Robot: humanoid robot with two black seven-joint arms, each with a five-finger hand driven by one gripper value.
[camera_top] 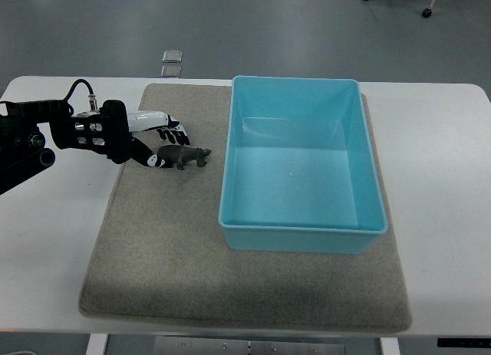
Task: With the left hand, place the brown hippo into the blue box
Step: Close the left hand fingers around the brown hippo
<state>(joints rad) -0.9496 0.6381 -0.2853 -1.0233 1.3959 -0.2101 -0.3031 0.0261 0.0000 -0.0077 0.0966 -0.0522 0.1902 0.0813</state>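
A small brown hippo (185, 156) stands on the grey mat (176, 263), just left of the blue box (253, 228). The box is empty and sits on the mat's right half. My left hand (163, 146) reaches in from the left edge and is right beside the hippo's rear. Its fingers are spread above and below the toy's back end and do not clearly close on it. The right arm does not show.
The mat lies on a white table (445, 217). Two small clear squares (171, 62) lie on the floor beyond the table's far edge. Chair castors (426, 12) show at the top right.
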